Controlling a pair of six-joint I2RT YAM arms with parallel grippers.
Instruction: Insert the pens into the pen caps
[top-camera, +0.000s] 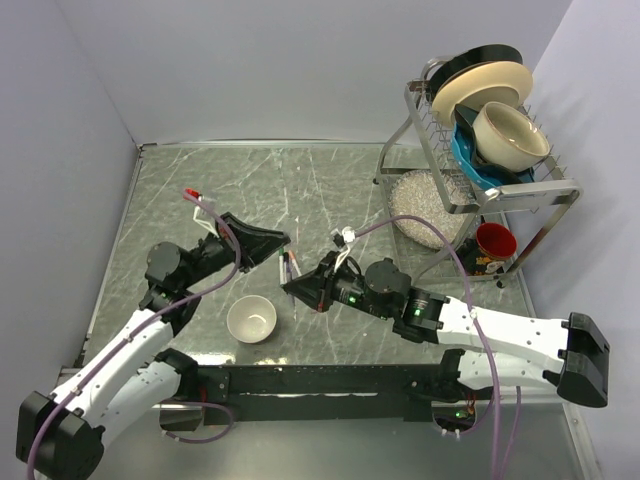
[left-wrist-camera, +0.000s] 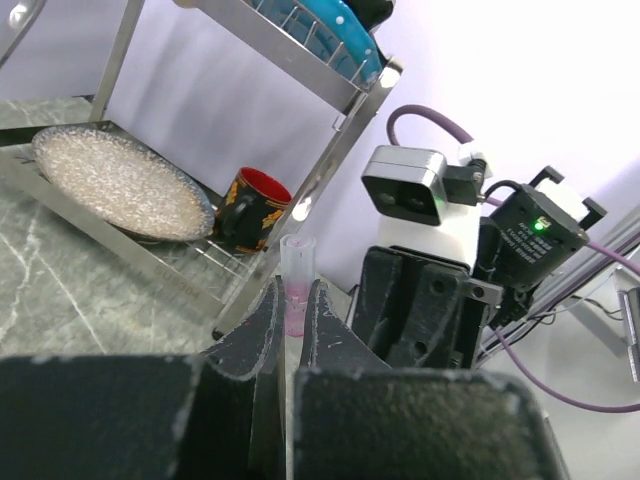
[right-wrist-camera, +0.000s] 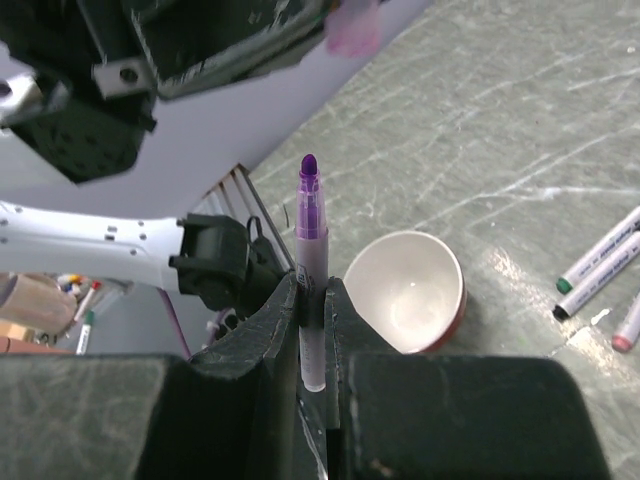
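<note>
My left gripper (top-camera: 278, 243) is shut on a small translucent pink pen cap (left-wrist-camera: 297, 272), which sticks out past the fingertips in the left wrist view. My right gripper (top-camera: 292, 287) is shut on a white pen (right-wrist-camera: 312, 265) with an uncapped purple tip pointing up. In the right wrist view the pink cap (right-wrist-camera: 352, 30) hangs above and slightly right of the pen tip, apart from it. Loose pens (right-wrist-camera: 598, 265) with green and black ends lie on the table, and another with a pink end (right-wrist-camera: 628, 326) lies beside them. No loose caps show on the table.
A white bowl (top-camera: 252, 320) sits near the front, below both grippers. A metal dish rack (top-camera: 480, 190) with plates, a bowl and a speckled plate stands at the back right. A red mug (top-camera: 494, 245) sits on its lower shelf. Grey walls enclose the table.
</note>
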